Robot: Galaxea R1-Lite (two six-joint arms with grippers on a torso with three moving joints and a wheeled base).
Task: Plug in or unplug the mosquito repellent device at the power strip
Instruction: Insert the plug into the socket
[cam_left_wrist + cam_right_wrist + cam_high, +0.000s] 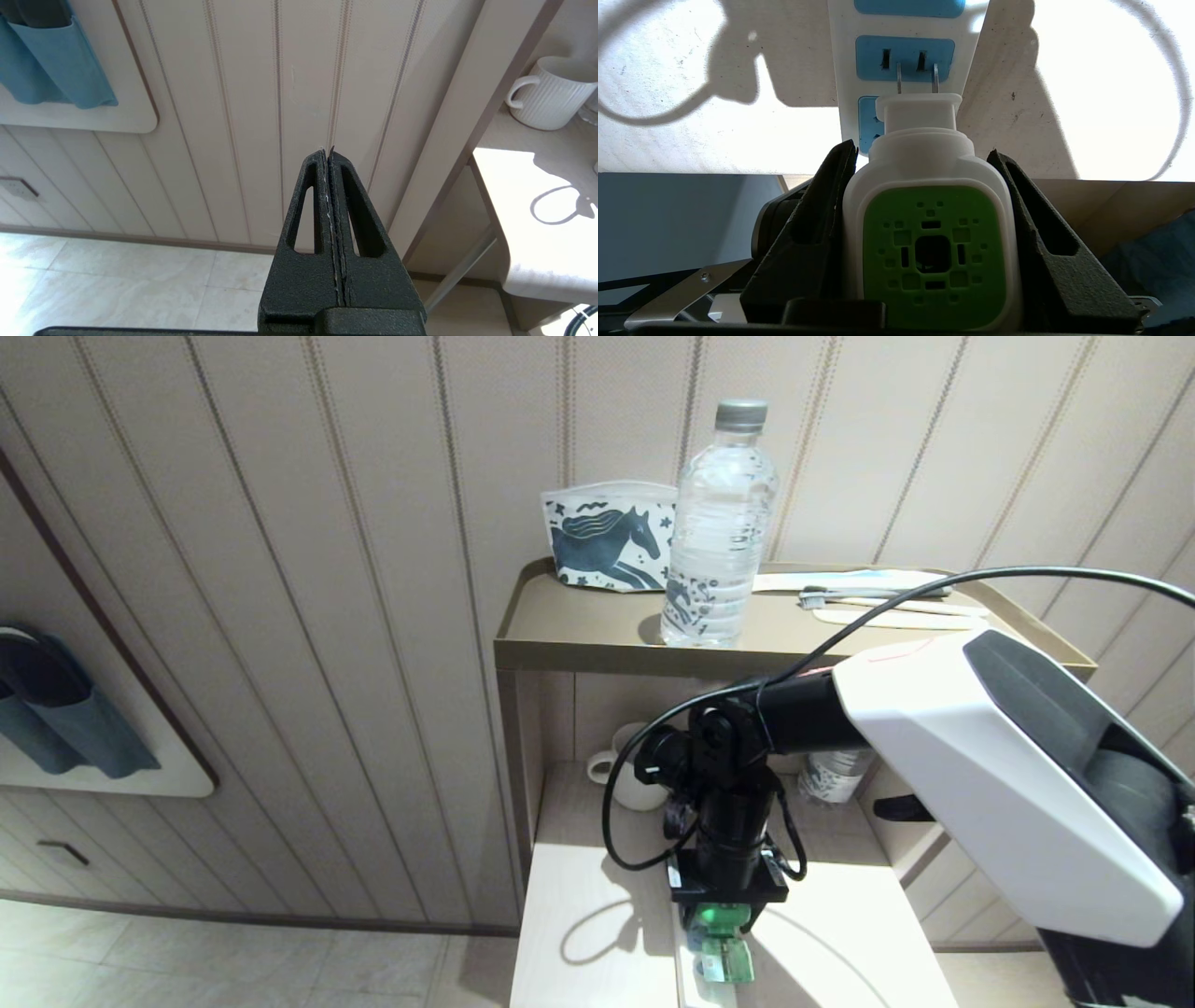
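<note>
Right gripper [924, 154] fingers [822, 210] clamping mosquito repellent device [931, 242], prongs just above power strip [845, 56] socket, left gripper [330, 156] pinched closed

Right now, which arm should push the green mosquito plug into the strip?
The right: its tool already grips the mosquito repellent device, prongs near the power strip. The left tool is shut, off by the wall.

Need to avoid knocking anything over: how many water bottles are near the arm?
2. One water bottle stands on the top shelf beside the horse-print pouch. A second bottle is on the lower shelf, mostly hidden behind the right arm. More may be hidden.
</note>
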